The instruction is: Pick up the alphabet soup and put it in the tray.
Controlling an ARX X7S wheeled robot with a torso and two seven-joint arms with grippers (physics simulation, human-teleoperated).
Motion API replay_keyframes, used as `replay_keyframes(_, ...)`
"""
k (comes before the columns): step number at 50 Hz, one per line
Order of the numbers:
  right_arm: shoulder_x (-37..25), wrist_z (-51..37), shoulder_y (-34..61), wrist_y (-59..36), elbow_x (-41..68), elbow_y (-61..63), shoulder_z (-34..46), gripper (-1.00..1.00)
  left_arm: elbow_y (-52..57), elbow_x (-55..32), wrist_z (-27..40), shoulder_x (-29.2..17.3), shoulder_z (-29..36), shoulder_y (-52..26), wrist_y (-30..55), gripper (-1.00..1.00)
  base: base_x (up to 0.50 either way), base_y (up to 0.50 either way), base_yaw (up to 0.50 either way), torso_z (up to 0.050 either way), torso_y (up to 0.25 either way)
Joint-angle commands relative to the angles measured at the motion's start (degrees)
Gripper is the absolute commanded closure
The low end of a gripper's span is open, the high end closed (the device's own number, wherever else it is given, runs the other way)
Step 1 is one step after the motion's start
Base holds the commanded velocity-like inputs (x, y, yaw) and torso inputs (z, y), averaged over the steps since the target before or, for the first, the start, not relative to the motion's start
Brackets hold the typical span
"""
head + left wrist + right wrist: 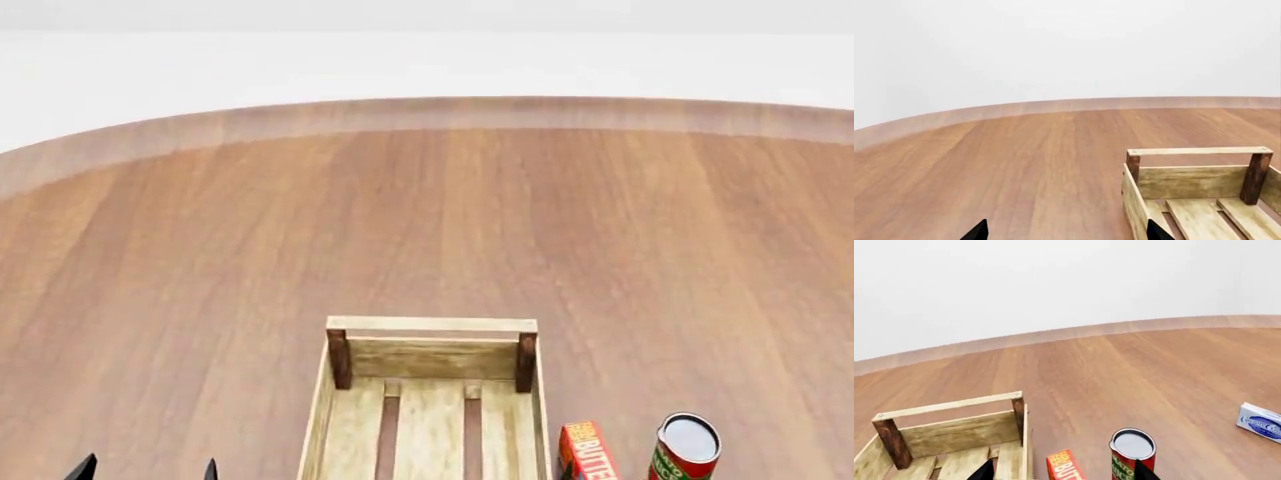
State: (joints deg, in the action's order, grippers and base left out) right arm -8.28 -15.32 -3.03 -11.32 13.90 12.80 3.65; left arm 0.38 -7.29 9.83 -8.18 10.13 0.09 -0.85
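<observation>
1. One light wooden slatted tray (431, 400) sits on the brown wooden table (427, 230).
2. One red-and-green can (686, 449), one orange butter box (585, 453), one blue-white box (1261, 422).
3. Alphabet soup unseen.
4. Left tool (1066, 231), right tool (1063, 471): tips apart, empty.

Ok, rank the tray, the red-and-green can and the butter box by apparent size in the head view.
1. tray, by far the largest.
2. and 3. red-and-green can and butter box: both cut off by the frame edge, so their order is unsure.
</observation>
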Motion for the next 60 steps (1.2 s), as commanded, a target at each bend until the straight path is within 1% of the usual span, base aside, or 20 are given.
replay_keyframes(1, -1.08, -6.82, -3.64, -10.49, 4.67, 13.04, -5.38, -1.00, 0.54, -0.44, 0.52, -0.43, 0.48, 0.31, -0.07, -1.00, 0.00, 0.00, 0.00, 0.000, 0.000)
replay_keyframes(6, -0.21, -11.72, -5.16, -13.30, 5.20, 16.50, -8.63, -1.00, 0.29, -0.57, 0.73, -0.57, 0.65, 0.23, -0.19, -1.00, 0.00, 0.00, 0.00, 0.000, 0.000)
replay_keyframes(13, 0.25, -15.26, -6.66, -13.05, 5.59, 18.23, -12.28, -1.00, 0.24, -0.85, 1.07, -0.76, 0.82, 0.22, -0.24, -1.00, 0.00, 0.00, 0.00, 0.000, 0.000)
replay_keyframes(15, 0.16, -16.67, -7.48, -13.13, 6.36, 19.74, -14.95, -1.00, 0.22, -0.92, 1.13, -0.82, 0.88, 0.24, -0.30, -1.00, 0.00, 0.00, 0.00, 0.000, 0.000)
replay_keyframes(21, 0.13, -18.17, -9.18, -14.10, 8.31, 21.20, -17.85, -1.00, -0.10, -1.01, 1.39, -0.92, 1.16, 0.12, -0.37, -1.00, 0.00, 0.00, 0.00, 0.000, 0.000)
replay_keyframes(31, 1.42, -22.77, -11.25, -10.82, 5.20, 16.73, -21.46, -1.00, -0.42, -1.23, 1.78, -1.19, 1.51, -0.06, -0.47, -1.00, 0.00, 0.00, 0.00, 0.000, 0.000)
replay_keyframes(43, 1.82, -23.30, -14.65, -7.58, 7.22, 14.93, -25.24, -1.00, -0.57, -1.55, 2.18, -1.48, 1.92, -0.22, -0.54, -1.00, 0.00, 0.00, 0.00, 0.000, 0.000)
replay_keyframes(60, 2.27, -23.75, -15.62, -2.59, 7.44, 7.98, -26.96, -1.00, -0.51, -1.89, 2.78, -1.91, 2.52, -0.34, -0.55, -1.00, 0.00, 0.00, 0.00, 0.000, 0.000)
